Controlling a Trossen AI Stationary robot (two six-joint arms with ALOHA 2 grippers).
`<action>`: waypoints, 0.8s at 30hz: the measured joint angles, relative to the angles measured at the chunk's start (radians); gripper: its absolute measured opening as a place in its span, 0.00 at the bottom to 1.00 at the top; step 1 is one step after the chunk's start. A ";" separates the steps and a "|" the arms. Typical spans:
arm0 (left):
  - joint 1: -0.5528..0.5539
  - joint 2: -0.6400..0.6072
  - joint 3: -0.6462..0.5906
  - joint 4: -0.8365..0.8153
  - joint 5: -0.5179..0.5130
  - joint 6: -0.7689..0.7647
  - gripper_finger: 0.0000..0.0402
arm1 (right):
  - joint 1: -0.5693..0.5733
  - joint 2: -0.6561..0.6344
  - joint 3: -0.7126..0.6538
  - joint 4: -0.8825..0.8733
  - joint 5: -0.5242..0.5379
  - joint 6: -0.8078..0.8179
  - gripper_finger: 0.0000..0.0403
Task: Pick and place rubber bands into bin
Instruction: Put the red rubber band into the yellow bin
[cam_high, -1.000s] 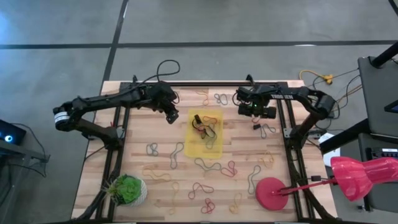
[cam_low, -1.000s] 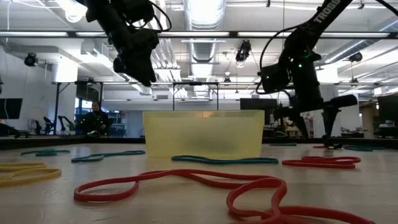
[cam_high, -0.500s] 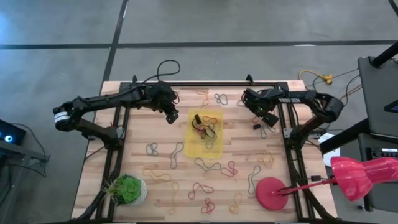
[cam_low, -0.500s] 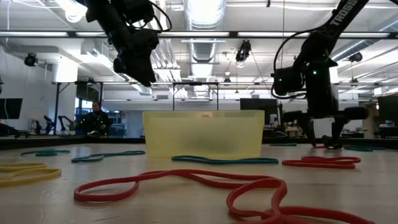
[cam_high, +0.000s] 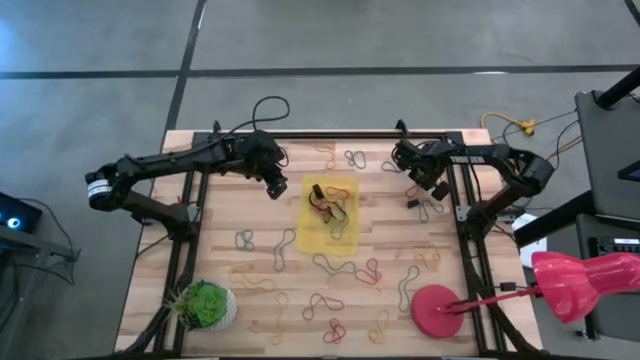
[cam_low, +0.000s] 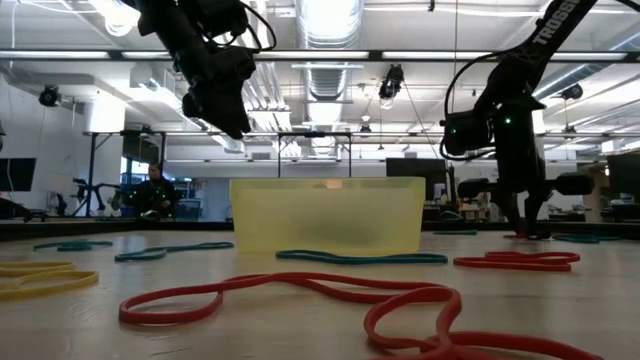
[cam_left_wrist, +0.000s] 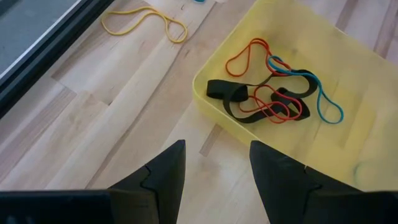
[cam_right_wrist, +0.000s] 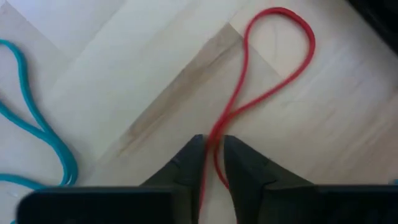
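The yellow bin (cam_high: 332, 213) stands mid-table and holds red, black and blue rubber bands (cam_left_wrist: 267, 93). Many more rubber bands (cam_high: 330, 268) lie flat on the wood around it. My right gripper (cam_right_wrist: 214, 155) is down at the table near the far right (cam_high: 436, 188), shut on a red rubber band (cam_right_wrist: 273, 56). My left gripper (cam_left_wrist: 214, 168) hangs open above the table beside the bin's far left corner (cam_high: 277, 186) and holds nothing. My right gripper pinches the red band between its two fingers where its two strands run close together (cam_right_wrist: 219, 134), below the band's round loop (cam_right_wrist: 292, 25). The fingers come from above, pointing down. The band lies slack and flat on the table.
A small dark block (cam_high: 411, 203) lies beside my right gripper, and a teal band (cam_right_wrist: 37, 124) close by. A red disc (cam_high: 436, 310) sits near the right front and a green plant ball (cam_high: 205, 305) at the left front. Dark frame rails (cam_high: 463, 250) run along both table sides.
My right gripper has gone toward the table's right edge and down onto the table, rolling about its own axis. Its fingers, spread wide a second ago, have shut on the red band. The band still lies on the table.
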 joint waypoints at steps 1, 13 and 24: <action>0.000 0.000 0.000 0.000 0.000 0.000 0.41 | -0.004 0.000 0.000 0.003 0.000 -0.007 0.10; 0.000 0.000 -0.008 0.000 0.000 0.052 0.41 | -0.005 0.005 0.028 0.006 -0.004 -0.244 0.02; 0.000 0.000 -0.010 0.000 0.000 0.053 0.41 | 0.138 -0.028 0.164 0.007 0.047 -0.468 0.02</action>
